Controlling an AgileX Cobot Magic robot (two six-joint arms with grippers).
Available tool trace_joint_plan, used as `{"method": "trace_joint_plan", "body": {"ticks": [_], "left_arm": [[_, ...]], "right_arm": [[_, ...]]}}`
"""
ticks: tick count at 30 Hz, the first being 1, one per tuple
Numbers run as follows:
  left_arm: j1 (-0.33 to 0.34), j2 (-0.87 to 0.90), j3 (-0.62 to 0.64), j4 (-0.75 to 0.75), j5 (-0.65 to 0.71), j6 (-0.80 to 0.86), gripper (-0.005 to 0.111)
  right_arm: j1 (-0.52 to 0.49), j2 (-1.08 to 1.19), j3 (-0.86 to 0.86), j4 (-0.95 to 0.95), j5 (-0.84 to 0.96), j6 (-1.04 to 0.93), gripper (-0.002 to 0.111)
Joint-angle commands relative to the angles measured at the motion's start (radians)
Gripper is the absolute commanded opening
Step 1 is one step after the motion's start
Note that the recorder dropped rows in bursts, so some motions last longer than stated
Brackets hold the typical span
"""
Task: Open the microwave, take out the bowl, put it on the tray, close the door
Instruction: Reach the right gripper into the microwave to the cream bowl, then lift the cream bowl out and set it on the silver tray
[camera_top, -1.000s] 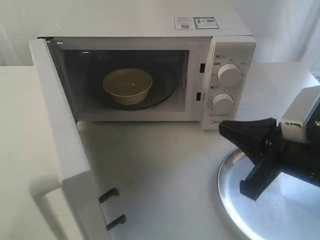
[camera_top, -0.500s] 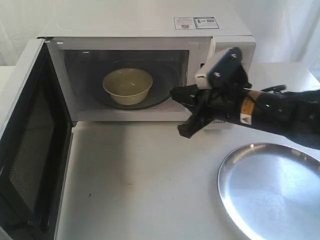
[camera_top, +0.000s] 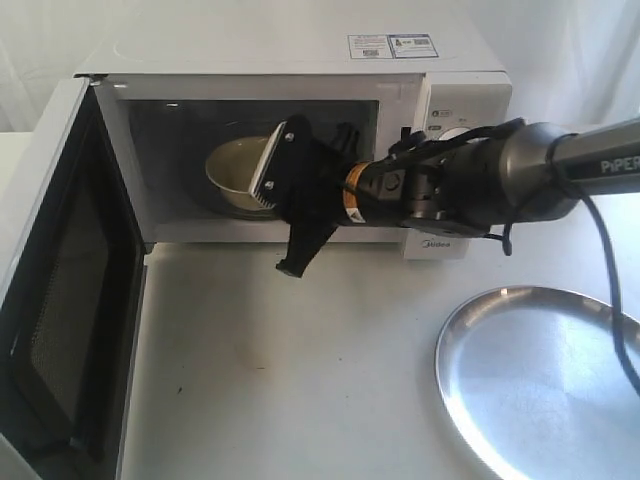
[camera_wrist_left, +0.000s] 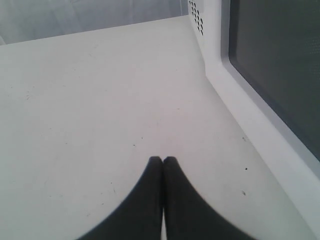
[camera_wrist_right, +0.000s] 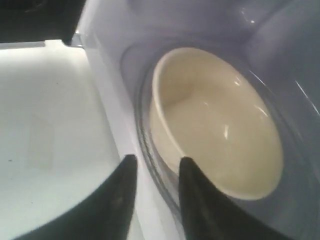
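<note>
The white microwave (camera_top: 300, 60) stands with its door (camera_top: 60, 290) swung wide to the left, black mesh side showing. The cream bowl (camera_top: 232, 165) sits inside on the turntable, partly hidden by my right gripper (camera_top: 285, 232), which reaches across to the cavity mouth. In the right wrist view the right gripper (camera_wrist_right: 157, 161) is open, one finger near the bowl's (camera_wrist_right: 215, 125) outer wall and the other over the sill, holding nothing. The silver tray (camera_top: 540, 380) lies at the front right. My left gripper (camera_wrist_left: 163, 159) is shut over the table beside the door's window (camera_wrist_left: 280, 65).
The glass turntable plate (camera_wrist_right: 145, 135) rings the bowl's base. The right arm (camera_top: 480, 185) crosses in front of the control panel and hides most of the knobs. The open door takes up the table's left front. White table (camera_top: 300, 380) lies between the microwave and the tray.
The right arm moved left from over the tray, past the knobs, to the cavity mouth in front of the bowl. The door swung wider open a second ago, then stayed.
</note>
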Motion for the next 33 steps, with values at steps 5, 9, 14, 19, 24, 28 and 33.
{"method": "trace_joint_plan", "body": {"ticks": [5,9,14,19,24,28,33], "left_arm": [[-0.001,-0.002,-0.001,-0.003,-0.001,-0.007,0.000],[-0.001,-0.002,-0.001,-0.003,-0.001,-0.007,0.000],[-0.001,-0.002,-0.001,-0.003,-0.001,-0.007,0.000],[-0.001,-0.002,-0.001,-0.003,-0.001,-0.007,0.000],[-0.001,-0.002,-0.001,-0.003,-0.001,-0.007,0.000],[-0.001,-0.002,-0.001,-0.003,-0.001,-0.007,0.000],[-0.001,-0.002,-0.001,-0.003,-0.001,-0.007,0.000]], "right_arm": [[0.071,0.094,-0.167,-0.023,0.137,-0.037,0.052],[0.074,0.167,-0.248,-0.023,0.233,-0.037,0.052],[0.074,0.190,-0.279,-0.023,0.276,-0.021,0.009],[0.108,0.070,-0.174,-0.007,0.189,0.133,0.000],[0.269,-0.240,0.171,0.075,0.605,0.469,0.000],[0.351,-0.436,0.418,0.075,0.697,0.598,0.000],[0.364,-0.645,0.671,-0.061,0.913,0.889,0.000]]}}
